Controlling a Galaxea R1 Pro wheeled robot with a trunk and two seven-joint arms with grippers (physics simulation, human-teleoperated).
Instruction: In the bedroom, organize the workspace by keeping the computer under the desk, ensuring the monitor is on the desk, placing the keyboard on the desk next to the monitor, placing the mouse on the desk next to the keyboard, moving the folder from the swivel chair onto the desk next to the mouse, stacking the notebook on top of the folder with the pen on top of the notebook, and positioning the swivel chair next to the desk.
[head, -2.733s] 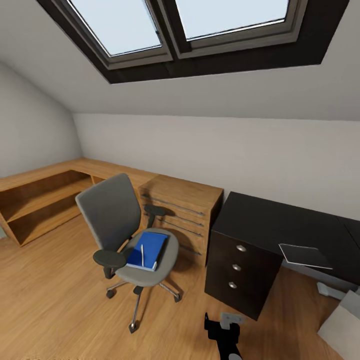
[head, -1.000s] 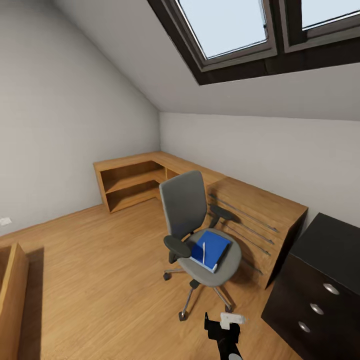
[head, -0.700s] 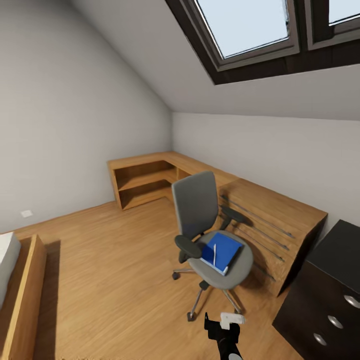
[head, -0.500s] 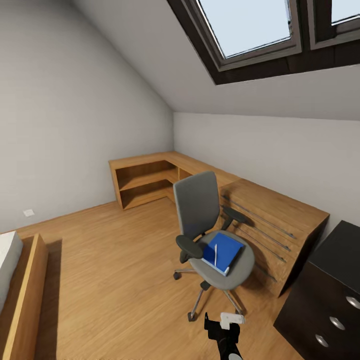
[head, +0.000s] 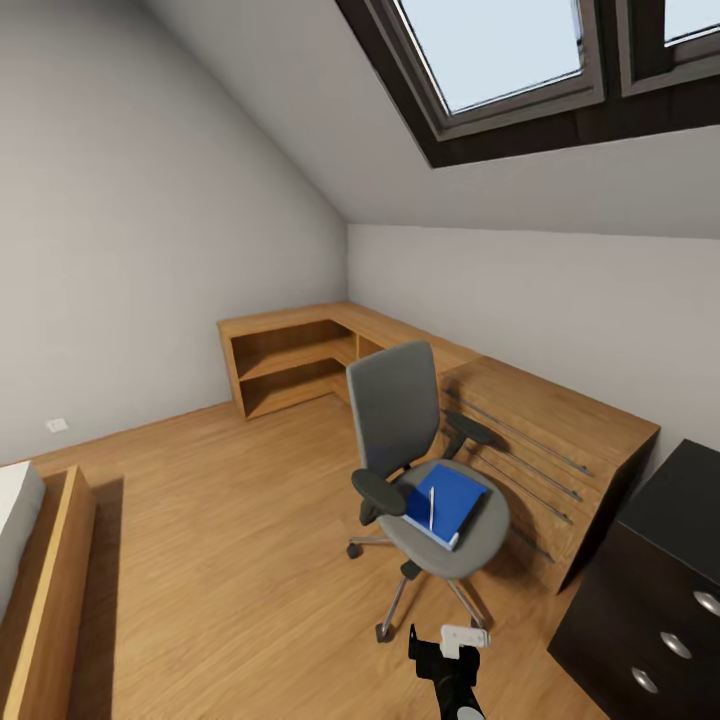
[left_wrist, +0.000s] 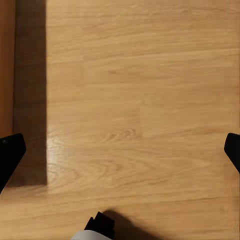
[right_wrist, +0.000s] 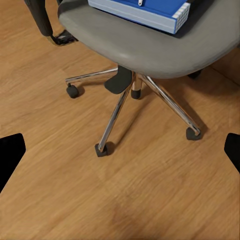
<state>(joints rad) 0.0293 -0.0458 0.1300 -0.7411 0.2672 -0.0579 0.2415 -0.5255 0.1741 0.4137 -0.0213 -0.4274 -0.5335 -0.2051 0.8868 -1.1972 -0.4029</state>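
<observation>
My right gripper (right_wrist: 120, 150) hangs wide open and empty over the floor just short of the swivel chair (head: 425, 470); the left gripper (left_wrist: 120, 150) is likewise spread, holding nothing. The folder (head: 446, 503) lies on the chair's seat with the pen (head: 431, 509) on top, the worktop (head: 660, 570) beyond the chair, so I judge fetching the folder is in hand: I'd close in and reach over the seat.

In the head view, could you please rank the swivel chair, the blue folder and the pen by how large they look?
Largest to smallest in the head view:
1. swivel chair
2. blue folder, flat on the chair's seat
3. pen, a thin white stick lying on the folder

All three sit together at about the same distance, so nearness does not blur this ranking.
</observation>
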